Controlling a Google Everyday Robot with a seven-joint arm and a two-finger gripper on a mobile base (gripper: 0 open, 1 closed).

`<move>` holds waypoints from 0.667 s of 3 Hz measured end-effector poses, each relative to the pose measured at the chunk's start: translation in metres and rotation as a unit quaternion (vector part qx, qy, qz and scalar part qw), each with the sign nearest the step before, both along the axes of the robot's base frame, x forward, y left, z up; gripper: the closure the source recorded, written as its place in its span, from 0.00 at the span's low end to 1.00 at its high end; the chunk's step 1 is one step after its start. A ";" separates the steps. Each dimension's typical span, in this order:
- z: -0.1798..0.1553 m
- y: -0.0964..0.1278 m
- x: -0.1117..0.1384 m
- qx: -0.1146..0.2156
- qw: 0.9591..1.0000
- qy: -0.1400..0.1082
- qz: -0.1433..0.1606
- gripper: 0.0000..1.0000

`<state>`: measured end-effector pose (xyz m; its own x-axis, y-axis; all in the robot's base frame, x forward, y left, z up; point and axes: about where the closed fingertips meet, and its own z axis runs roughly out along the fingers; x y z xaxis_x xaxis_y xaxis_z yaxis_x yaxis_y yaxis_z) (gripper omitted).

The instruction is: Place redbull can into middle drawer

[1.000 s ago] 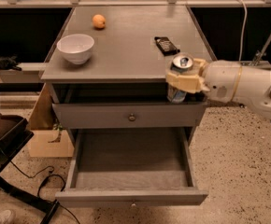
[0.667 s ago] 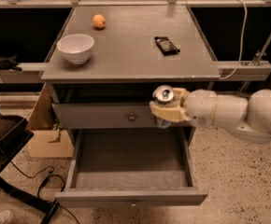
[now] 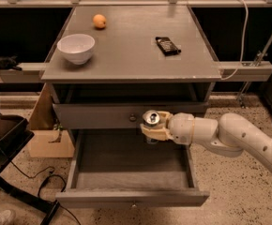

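My gripper is shut on the redbull can, whose silver pull-tab top faces up; its body is mostly hidden by the fingers. The can hangs upright over the back middle of the open middle drawer, above its grey floor. The white arm reaches in from the right. The drawer is pulled out towards me, its front at the bottom. The closed knobbed drawer front one tier higher is just behind the can.
On the cabinet top stand a white bowl, an orange fruit and a dark flat packet. A cardboard box and a black chair stand left of the cabinet. Cables lie on the floor.
The gripper with the can has moved left and down, from beside the cabinet top's right edge to over the open middle drawer.
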<state>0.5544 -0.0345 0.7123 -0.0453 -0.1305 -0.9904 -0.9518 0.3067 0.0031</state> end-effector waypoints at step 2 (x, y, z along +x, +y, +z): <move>-0.030 -0.003 0.006 0.006 0.999 0.031 -0.009 1.00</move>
